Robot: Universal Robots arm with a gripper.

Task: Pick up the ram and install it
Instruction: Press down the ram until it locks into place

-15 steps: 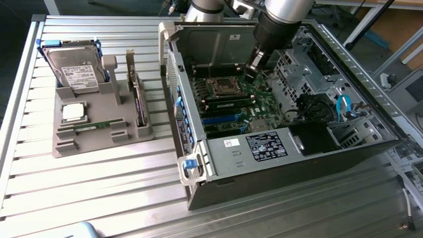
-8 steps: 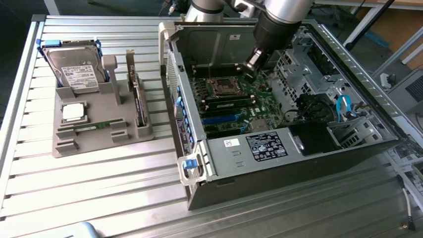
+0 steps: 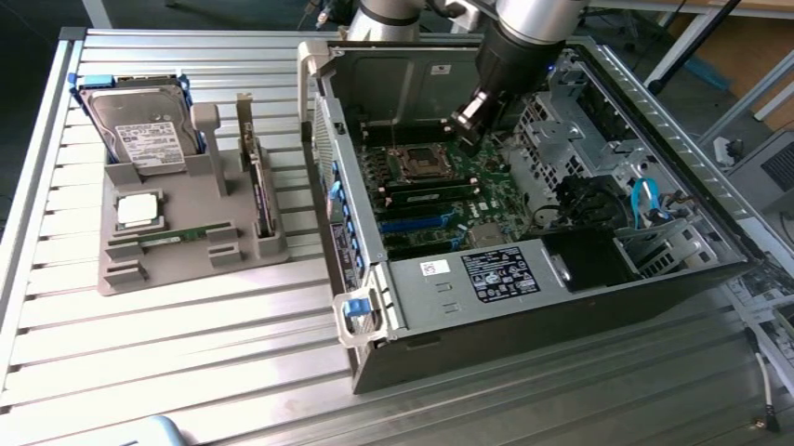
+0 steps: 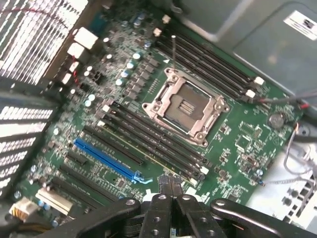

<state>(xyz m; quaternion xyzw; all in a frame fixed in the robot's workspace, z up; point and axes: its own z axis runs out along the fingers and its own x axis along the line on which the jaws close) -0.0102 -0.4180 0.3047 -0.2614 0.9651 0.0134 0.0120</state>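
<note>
The tool [image 4: 171, 191] hangs inside the open computer case [image 3: 559, 279], low over the motherboard [image 4: 124, 124], its fingertips pressed together with nothing between them. Directly beneath them a ram [image 3: 432, 196] lies seated in a slot beside the empty processor socket [image 4: 185, 106], which suggests the fingers are closed to press the stick home rather than to grasp. A second ram [image 3: 174, 238] rests in the grey holder [image 3: 186, 255] toward the worktop's edge on the exterior view's left, held flat for access.
</note>
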